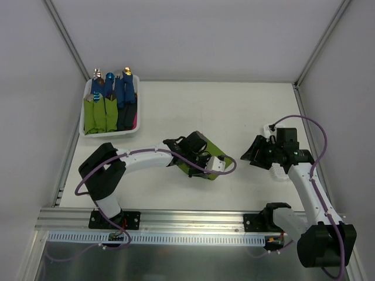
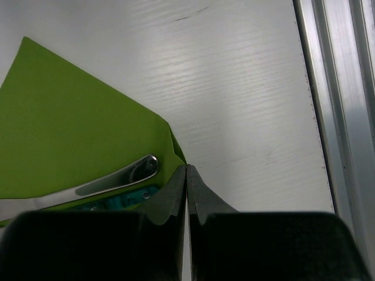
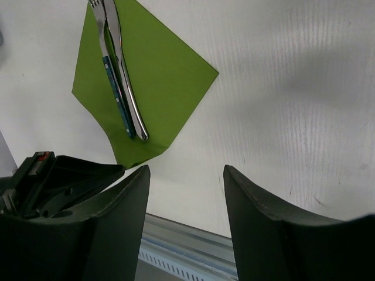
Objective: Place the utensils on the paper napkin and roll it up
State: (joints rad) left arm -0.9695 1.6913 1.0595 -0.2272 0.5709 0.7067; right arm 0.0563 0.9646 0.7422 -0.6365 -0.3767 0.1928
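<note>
The left gripper (image 2: 186, 175) has its fingers pressed together right at a corner of the paper napkin (image 2: 64, 129). It appears to be pinching the tip of that corner, where the edge curls up a little, though the view is too tight to be sure. The right gripper (image 3: 186, 171) hangs over bare desk (image 1: 234, 111) with its fingers spread and nothing between them, near the napkin's right side.

The napkin lies flat at mid-desk, turned like a diamond. The utensils (image 3: 125, 88) lie on it side by side along one diagonal, touching or nearly so, with their handle ends toward the pinched corner.

I judge the sheet to be very light, limp and easy to tear, so it should be held by a corner or edge and drawn over gently, not tugged. The cutlery is stiff, smooth and heavier, and likely to slide or roll apart if the paper is pulled from under it. Its weight should still help anchor the first turn of the roll.

Farther back on the left, a white tray (image 1: 84, 126) holds blue and green bundles (image 1: 111, 102).

I can read no brand, label or writing anywhere. One handle shows only pale dots on teal.
</note>
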